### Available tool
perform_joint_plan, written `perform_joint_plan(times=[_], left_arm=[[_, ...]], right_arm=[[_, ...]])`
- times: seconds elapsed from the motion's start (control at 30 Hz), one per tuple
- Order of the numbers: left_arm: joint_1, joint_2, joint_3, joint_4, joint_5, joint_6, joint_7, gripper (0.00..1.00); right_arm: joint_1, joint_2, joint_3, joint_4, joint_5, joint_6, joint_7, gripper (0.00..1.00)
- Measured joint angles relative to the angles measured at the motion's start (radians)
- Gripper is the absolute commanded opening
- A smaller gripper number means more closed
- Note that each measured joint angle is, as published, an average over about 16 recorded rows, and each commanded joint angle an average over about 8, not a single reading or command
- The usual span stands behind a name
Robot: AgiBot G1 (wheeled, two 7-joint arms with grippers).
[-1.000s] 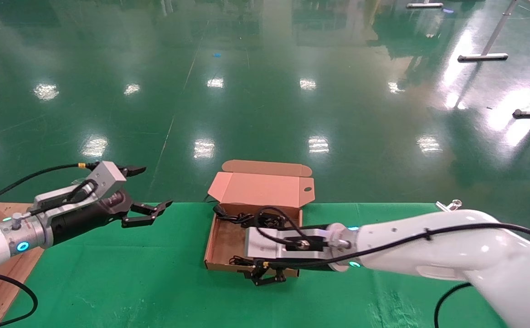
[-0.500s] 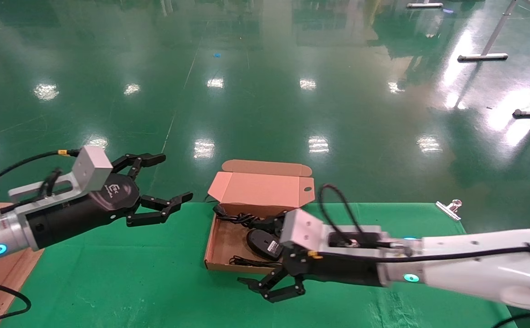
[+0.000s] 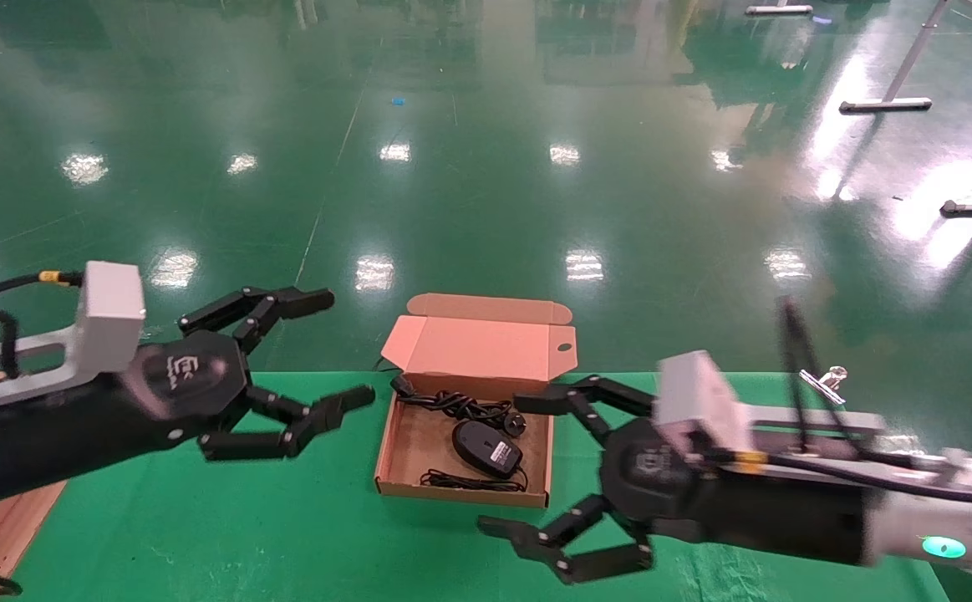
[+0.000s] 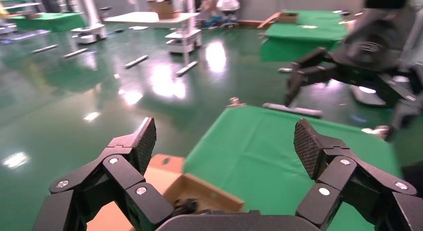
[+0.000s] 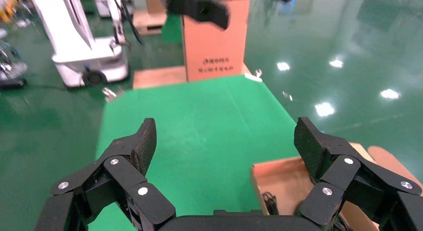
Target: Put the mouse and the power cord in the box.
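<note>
Right gripper (image 3: 548,468) has withdrawn from box (image 3: 392,443); mouse (image 3: 486,447) inside.

So the table (image 3: 201,518) has a green cloth over it, and the brown cardboard box (image 3: 394,443) sits right on it near the far edge with its lid flipped up. A small metal clip (image 3: 822,380) is at the far right corner, well apart from the box.
</note>
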Motion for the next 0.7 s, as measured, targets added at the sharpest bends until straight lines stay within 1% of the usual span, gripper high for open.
perform_joint_plan(times=[0.27,0.43,0.7], left_arm=[[0.059,-0.054,-0.069,-0.166,-0.017,0.086,-0.131,1.00],[0.094,-0.085,-0.109,-0.262,-0.027,0.136,-0.207,1.00],[0.124,-0.112,-0.144,-0.346,-0.036,0.179,-0.272,1.00]], right_arm=[[-0.073,0.101,0.143,0.083,0.087,-0.120,0.071,1.00],[-0.110,0.154,0.217,0.126,0.131,-0.182,0.107,1.00],[-0.140,0.195,0.277,0.161,0.167,-0.231,0.135,1.00]])
